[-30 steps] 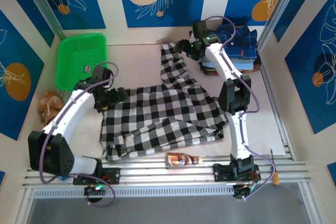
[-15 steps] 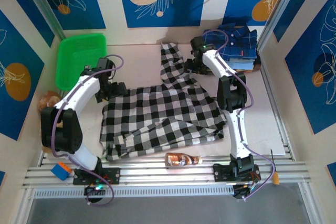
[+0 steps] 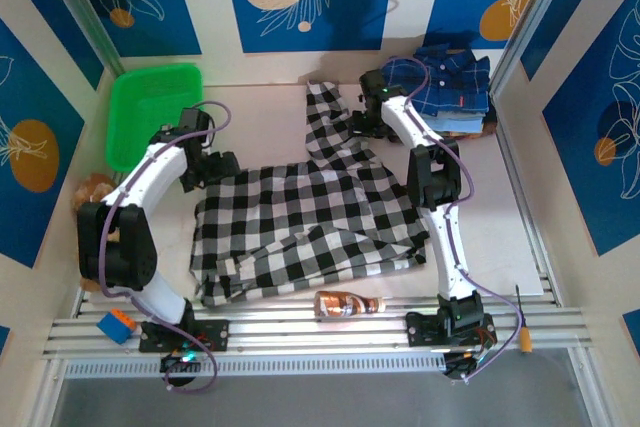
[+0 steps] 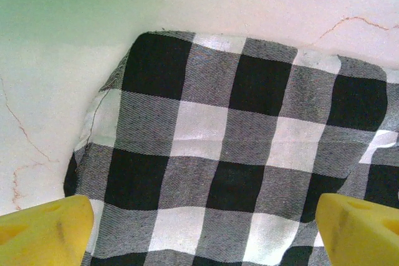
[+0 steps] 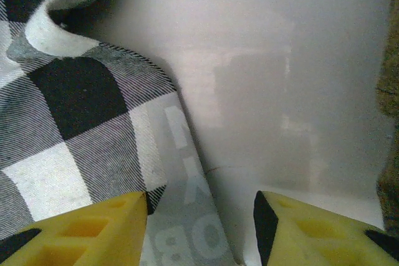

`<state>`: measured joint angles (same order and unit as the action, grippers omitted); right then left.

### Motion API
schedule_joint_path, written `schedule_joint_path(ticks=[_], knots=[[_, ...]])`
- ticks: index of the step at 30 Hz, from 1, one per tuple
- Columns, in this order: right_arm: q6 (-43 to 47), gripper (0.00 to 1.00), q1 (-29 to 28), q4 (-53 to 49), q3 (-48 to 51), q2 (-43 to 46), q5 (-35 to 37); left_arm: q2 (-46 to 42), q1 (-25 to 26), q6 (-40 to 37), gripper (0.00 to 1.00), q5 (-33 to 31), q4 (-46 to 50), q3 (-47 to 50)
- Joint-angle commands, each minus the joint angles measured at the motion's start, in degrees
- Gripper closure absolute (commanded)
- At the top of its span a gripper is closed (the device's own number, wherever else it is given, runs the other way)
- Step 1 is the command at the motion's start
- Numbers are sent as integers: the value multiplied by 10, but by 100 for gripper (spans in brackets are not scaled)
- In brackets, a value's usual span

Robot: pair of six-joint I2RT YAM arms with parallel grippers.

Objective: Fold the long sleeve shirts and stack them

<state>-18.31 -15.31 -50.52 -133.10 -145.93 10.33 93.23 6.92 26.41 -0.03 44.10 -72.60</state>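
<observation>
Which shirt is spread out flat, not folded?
The black-and-white checked shirt, lying open in the middle. The navy blue plaid shirt sits folded at the far right.

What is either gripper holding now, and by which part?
Nothing is held. The left gripper is open over a corner of the checked shirt; the right gripper is closing at the shirt's edge, with nothing clamped yet.

We count one black-and-white checked fabric shirt (image 3: pixel 300 222), one folded plaid-shirt stack (image 3: pixel 450 82), one green plastic basket (image 3: pixel 130 107), one brown plush toy (image 3: pixel 90 191), one brown bottle (image 3: pixel 347 303).
</observation>
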Motion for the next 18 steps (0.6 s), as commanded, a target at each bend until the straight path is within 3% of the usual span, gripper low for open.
schedule_joint_path(ticks=[1, 10, 18], knots=[[0, 53, -5, -1, -21, -20, -22, 2, -12, -9, 8, 12, 1, -10], [-3, 55, -12, -11, -35, -41, -18, 2, -21, -10, 8, 18, 4, -11], [2, 69, -20, -16, -42, -45, -25, -2, -26, -13, 8, 23, 4, -10]])
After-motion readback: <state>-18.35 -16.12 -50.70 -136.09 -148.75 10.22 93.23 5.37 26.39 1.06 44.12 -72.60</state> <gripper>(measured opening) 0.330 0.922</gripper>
